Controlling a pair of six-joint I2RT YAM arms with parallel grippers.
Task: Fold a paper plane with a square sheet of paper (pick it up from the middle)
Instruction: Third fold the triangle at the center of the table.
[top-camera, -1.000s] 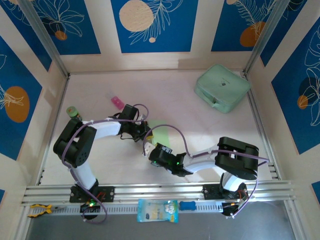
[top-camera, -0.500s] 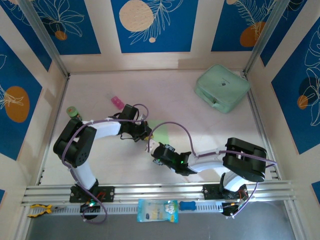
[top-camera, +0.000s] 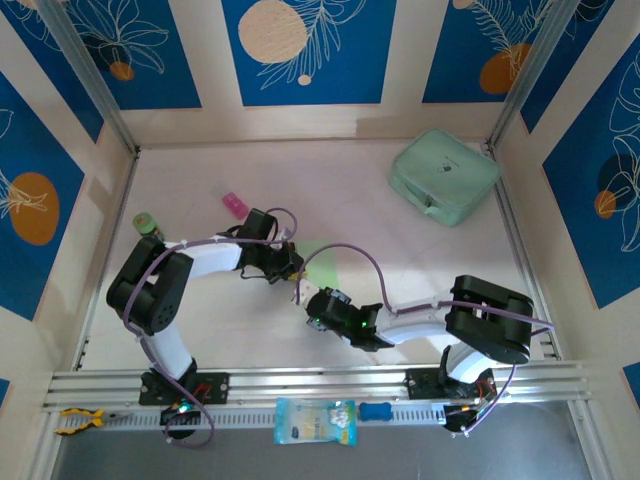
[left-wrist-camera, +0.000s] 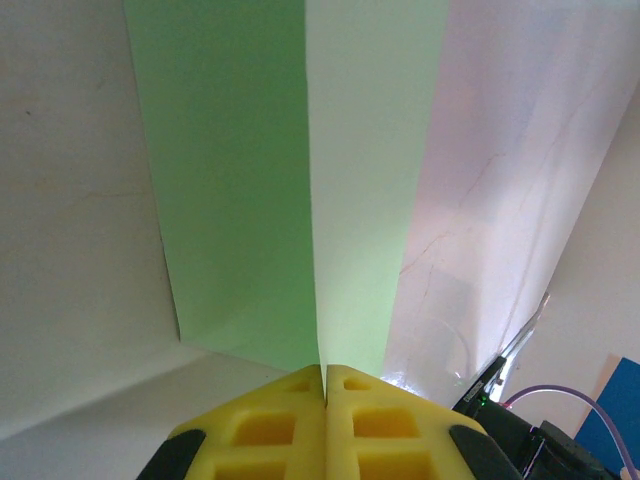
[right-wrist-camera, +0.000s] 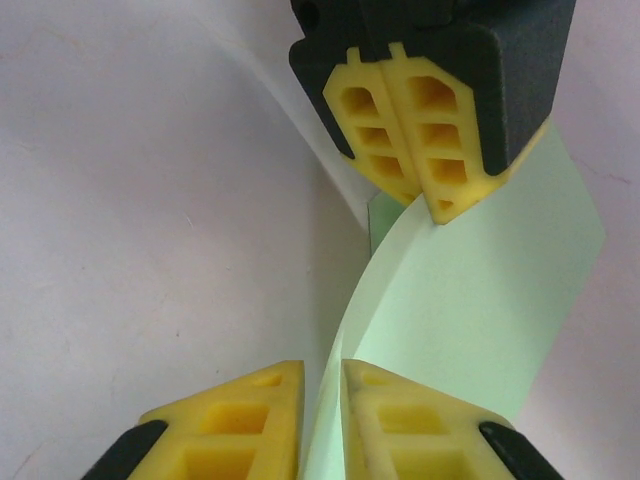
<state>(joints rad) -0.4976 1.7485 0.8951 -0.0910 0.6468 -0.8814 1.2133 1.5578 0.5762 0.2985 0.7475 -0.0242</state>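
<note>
Square sheet of paper (left-wrist-camera: 230, 180) edge pinched in left claw (left-wrist-camera: 325, 372).

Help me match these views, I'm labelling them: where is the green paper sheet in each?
Top external: the square sheet of paper, picture centre.
Left wrist: sheet fills centre-left, rising from the bottom edge.
Right wrist: sheet curves up, centre-right.
Shared landmark: the left gripper, shut on the sheet's edge; top of right-wrist view.

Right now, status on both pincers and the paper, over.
Left pincer shut on sheet. Right pincer straddles its edge, narrow gap. Sheet curved between them. Mint case well away.
</note>
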